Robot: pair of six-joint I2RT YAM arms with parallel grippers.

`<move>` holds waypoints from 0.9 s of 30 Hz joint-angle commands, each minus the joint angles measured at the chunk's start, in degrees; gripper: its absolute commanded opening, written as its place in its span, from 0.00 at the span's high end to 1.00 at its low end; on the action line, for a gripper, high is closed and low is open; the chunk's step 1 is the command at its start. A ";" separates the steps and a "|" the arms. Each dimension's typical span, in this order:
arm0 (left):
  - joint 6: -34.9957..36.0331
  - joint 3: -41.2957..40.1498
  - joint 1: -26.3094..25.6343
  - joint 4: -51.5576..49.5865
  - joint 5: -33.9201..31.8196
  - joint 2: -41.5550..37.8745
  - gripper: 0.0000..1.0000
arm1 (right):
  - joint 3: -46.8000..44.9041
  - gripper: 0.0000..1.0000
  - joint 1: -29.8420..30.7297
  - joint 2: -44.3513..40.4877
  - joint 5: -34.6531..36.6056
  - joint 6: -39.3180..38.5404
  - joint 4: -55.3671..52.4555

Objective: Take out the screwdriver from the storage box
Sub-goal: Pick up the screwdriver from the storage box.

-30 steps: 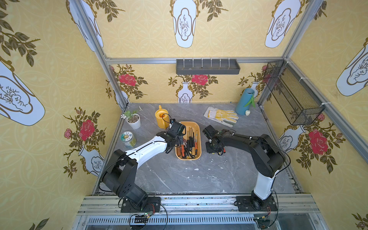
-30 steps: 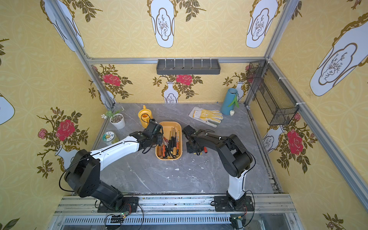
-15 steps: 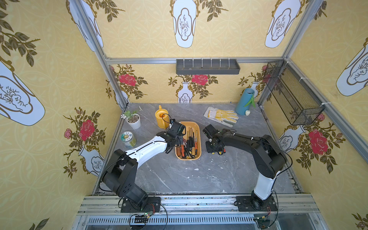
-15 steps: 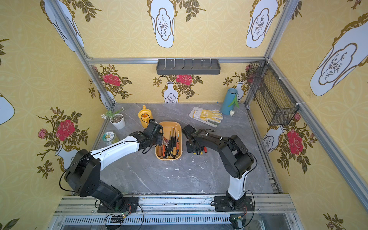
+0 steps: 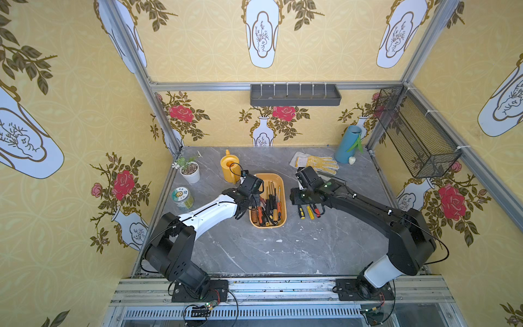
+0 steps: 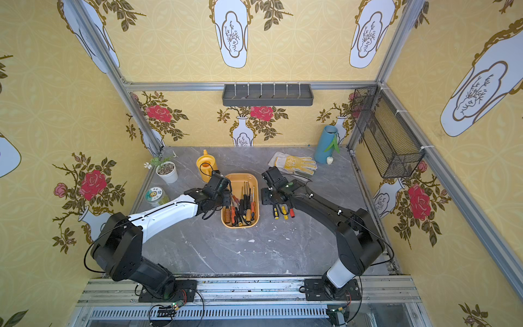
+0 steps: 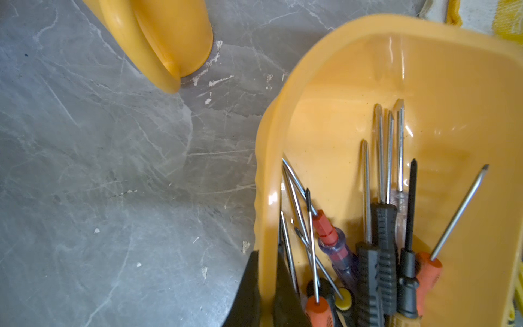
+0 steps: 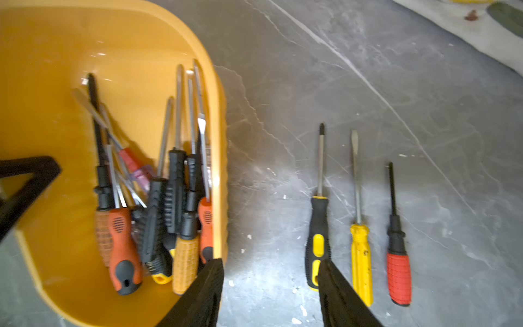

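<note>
Progress looked partial. Three tools already lay side by side on the grey marble-patterned table (image 5: 268, 254), between the shallow yellow-orange plastic storage box (image 5: 271, 177) and the table's right edge. Nearest the box was a black-and-yellow-handled screwdriver (image 8: 318, 243), then a yellow-handled screwdriver (image 8: 360, 254), then a red-and-black-handled screwdriver (image 8: 397, 254). The box sat near the table's middle and held a tangled heap of orange- and black-handled screwdrivers (image 8: 158, 220). The left gripper (image 7: 267, 254) was pinched on the box's left rim, one finger inside and one outside (steadying it, most likely). The right gripper (image 8: 271, 263) hung spread and empty over bare table, between the box and the black-and-yellow tool. If the box was meant to be emptied, many picks were left.
</note>
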 commanded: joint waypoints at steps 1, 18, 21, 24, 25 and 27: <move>-0.83 -0.91 -0.09 4.83 0.87 -0.70 1.00 | 2.00 0.41 1.14 0.87 -4.12 -1.75 3.25; -0.32 -1.22 -0.04 5.11 2.74 -1.25 1.00 | 8.69 0.43 7.82 14.26 -9.19 0.21 8.14; -0.39 -1.31 -0.04 5.24 3.13 -1.43 1.00 | 10.03 0.45 7.68 16.23 -9.41 0.32 7.50; -0.69 -1.51 -0.04 5.38 3.24 -1.60 1.00 | 10.88 0.47 7.71 17.91 -10.38 0.65 7.81; -0.89 -1.59 -0.04 5.52 3.36 -1.60 1.00 | 11.01 0.47 7.74 18.38 -10.76 0.81 8.21; -1.03 -1.59 -0.04 5.59 3.61 -1.52 1.00 | 11.42 0.49 7.87 19.29 -11.66 1.22 8.44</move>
